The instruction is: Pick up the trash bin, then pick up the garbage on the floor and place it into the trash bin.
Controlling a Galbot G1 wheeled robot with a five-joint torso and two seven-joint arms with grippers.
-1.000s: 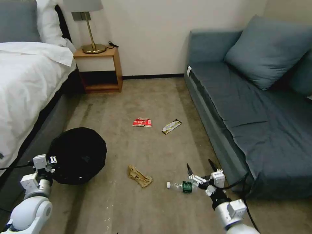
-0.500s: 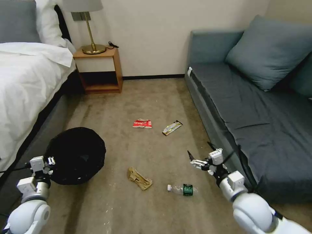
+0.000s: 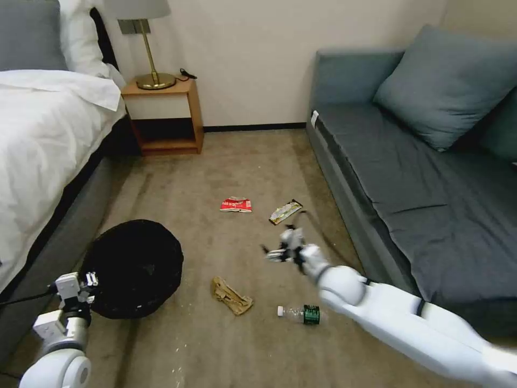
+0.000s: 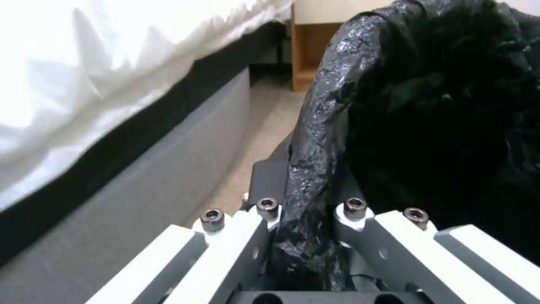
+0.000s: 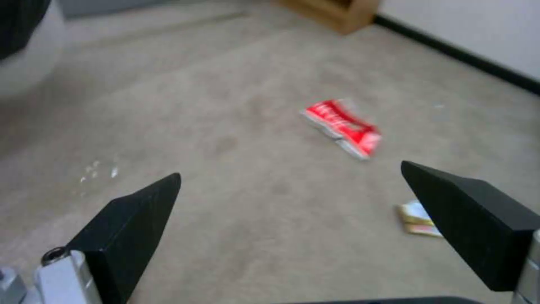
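The trash bin (image 3: 134, 267), lined with a black bag (image 4: 427, 105), is low on the left beside the bed. My left gripper (image 3: 81, 281) is shut on its bagged rim (image 4: 306, 219). My right gripper (image 3: 273, 251) hangs open over the carpet with nothing between its fingers (image 5: 129, 228). It is just short of the red-and-white wrapper (image 3: 235, 205) (image 5: 343, 126) and the gold-and-black wrapper (image 3: 285, 211) (image 5: 419, 217). The crumpled brown paper (image 3: 231, 295) and the clear bottle with a green label (image 3: 299, 313) lie nearer me, by the right forearm.
A bed (image 3: 43, 140) runs along the left. A wooden nightstand (image 3: 164, 116) with a lamp (image 3: 148, 48) stands at the back wall. A blue-grey sofa (image 3: 420, 178) bounds the right. Open carpet lies between them.
My right arm has swung from beside the bottle forward and to the left, toward the two wrappers, still open. The bin and my left gripper have shifted slightly nearer.
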